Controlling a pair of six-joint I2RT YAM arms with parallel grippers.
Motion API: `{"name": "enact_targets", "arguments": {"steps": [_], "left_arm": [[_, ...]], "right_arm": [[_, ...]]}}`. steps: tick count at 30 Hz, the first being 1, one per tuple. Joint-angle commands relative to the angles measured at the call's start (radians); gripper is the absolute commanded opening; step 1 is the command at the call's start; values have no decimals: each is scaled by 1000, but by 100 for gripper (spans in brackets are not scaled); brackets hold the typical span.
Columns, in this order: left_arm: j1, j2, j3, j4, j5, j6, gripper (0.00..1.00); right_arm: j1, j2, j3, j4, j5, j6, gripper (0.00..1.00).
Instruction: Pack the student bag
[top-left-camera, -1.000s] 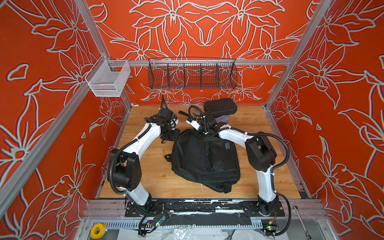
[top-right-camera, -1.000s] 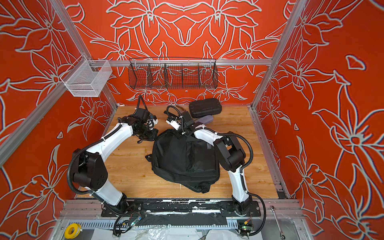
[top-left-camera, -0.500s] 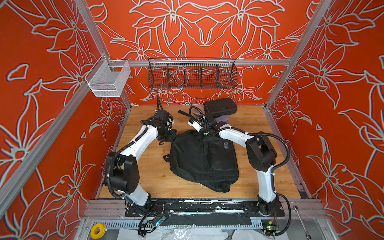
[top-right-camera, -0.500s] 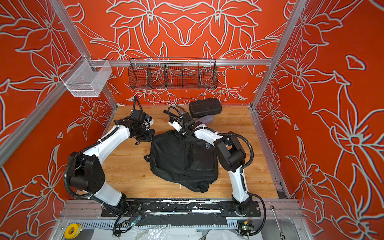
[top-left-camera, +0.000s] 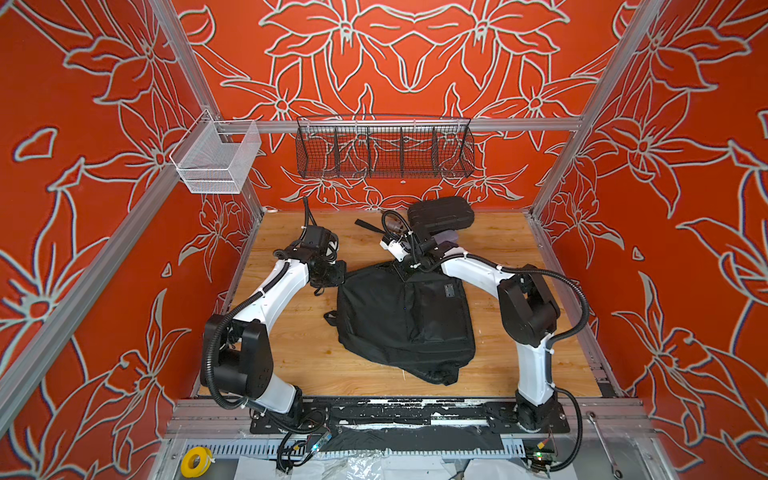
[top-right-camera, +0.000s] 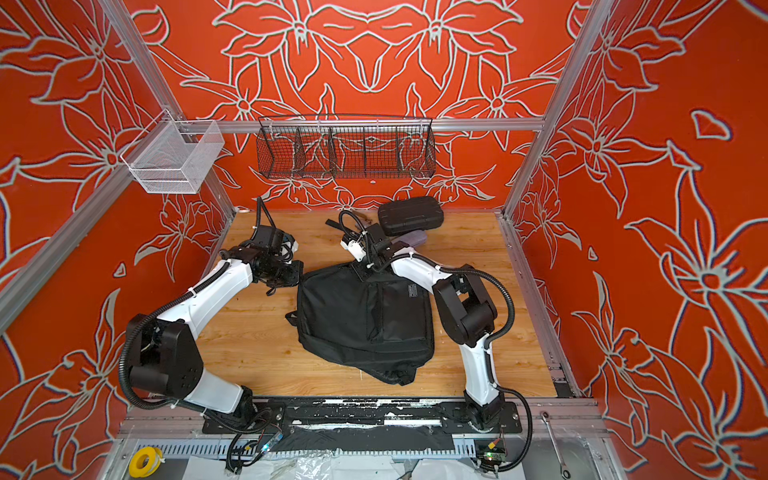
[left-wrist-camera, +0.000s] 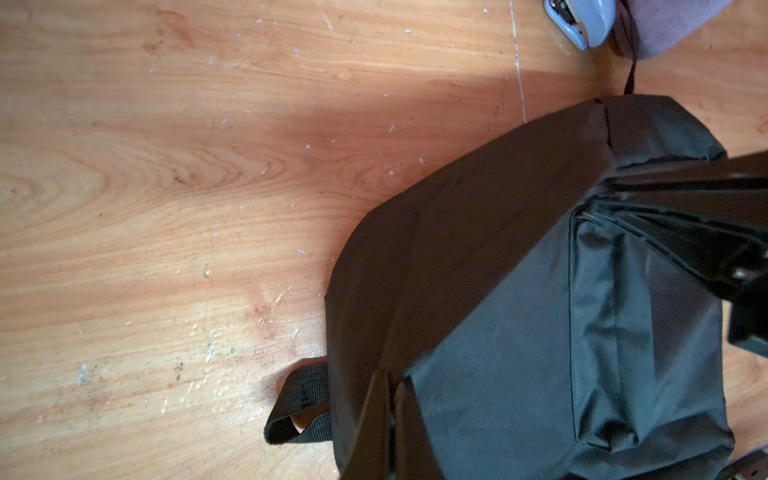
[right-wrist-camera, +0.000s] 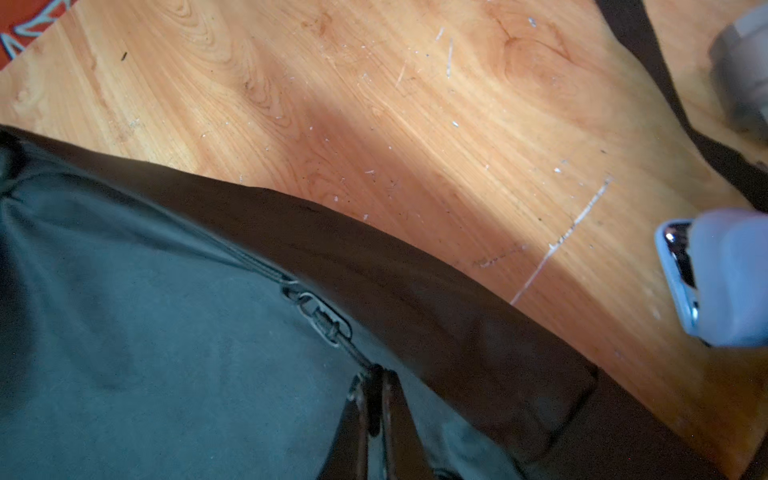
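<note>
Right wrist view gives us the closest look: the right gripper (right-wrist-camera: 373, 374) has its jaws pressed narrow on the cord of the zipper pull (right-wrist-camera: 322, 318), at the upper edge of the student bag (right-wrist-camera: 124, 332). In both top views the bag lies flat on the wooden table (top-left-camera: 291, 353), front pocket up, between the two arms, with its top end toward the back wall. The left gripper (top-left-camera: 338, 272) touches the bag's top left corner. In the left wrist view its jaws are closed on a fold of the black cloth, which wrinkles there. We see a small rectangular label patch (top-left-camera: 449, 291) near the top of the front pocket, but its writing is too small for us to read.
</note>
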Motion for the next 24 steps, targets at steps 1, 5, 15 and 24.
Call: {"name": "enact_targets", "arguments": {"steps": [1, 5, 15, 24], "left_arm": [[48, -46, -16, 9, -40, -40, 0], [70, -59, -20, 27, -35, -57, 0], [163, -71, -27, 25, -13, -83, 0], [194, -60, -12, 22, 4, -74, 0]], "right_arm": [[-38, -49, -46, -53, 48, 77, 0], [-52, -62, -56, -89, 68, 133, 0], [-79, -79, -93, -237, 190, 141, 0], [-100, -77, -96, -252, 259, 139, 0]]}}
